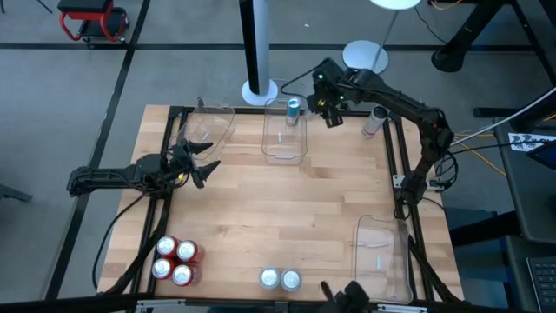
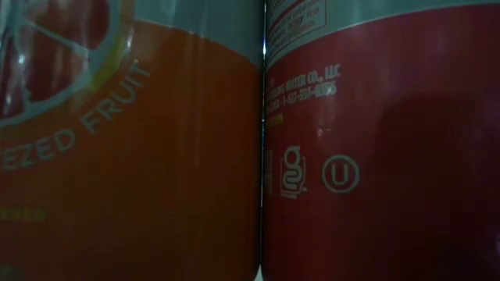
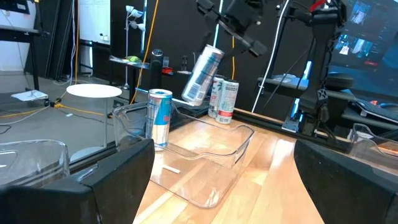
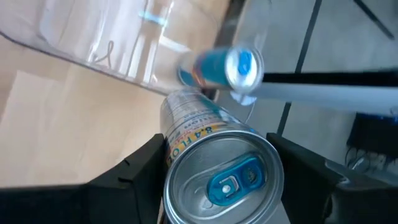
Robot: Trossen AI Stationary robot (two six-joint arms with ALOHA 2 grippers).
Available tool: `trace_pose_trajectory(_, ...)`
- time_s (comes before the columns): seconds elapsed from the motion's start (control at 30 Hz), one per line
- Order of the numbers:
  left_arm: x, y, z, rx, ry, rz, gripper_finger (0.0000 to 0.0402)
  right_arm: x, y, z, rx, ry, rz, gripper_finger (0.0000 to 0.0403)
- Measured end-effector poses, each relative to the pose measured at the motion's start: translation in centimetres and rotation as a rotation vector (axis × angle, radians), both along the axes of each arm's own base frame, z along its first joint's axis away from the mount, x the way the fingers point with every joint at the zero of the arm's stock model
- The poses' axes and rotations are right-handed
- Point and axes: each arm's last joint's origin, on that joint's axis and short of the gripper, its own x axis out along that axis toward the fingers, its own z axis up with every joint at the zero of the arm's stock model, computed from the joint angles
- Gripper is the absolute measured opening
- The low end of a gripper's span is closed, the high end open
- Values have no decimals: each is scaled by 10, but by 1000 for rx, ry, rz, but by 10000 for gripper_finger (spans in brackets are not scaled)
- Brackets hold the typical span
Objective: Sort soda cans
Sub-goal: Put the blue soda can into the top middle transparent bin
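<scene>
High view: wooden table [image 1: 287, 209] on grey floor; right hand [image 1: 331, 110] pinching a tilted can [image 3: 202, 76]; left hand [image 1: 201, 162] spread.

One can [image 1: 294, 109] stands in the middle bin [image 1: 286, 135], far edge.

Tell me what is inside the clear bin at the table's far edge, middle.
One blue-and-silver can stands upright in the middle bin at its far end. The right hand holds a tilted silver can just beside it. Nothing else shows through the clear walls.
</scene>
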Motion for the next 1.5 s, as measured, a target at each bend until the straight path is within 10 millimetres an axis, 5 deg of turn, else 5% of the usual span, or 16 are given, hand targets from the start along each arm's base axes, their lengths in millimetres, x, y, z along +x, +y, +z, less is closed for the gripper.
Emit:
trace_pose_trajectory(0.33,0,0,0,0,0,0,375,26,18,1,-20,-102,101,241)
trace_pose_trajectory(0.87,0,0,0,0,-1,0,375,60,1,-66,89,38,130,241)
trace_pose_trajectory(1.1,0,0,0,-3,-3,0,375,66,-6,-87,95,95,116,241)
trace_pose_trajectory(1.5,0,0,0,-3,-2,0,375,59,-28,-95,128,79,80,242)
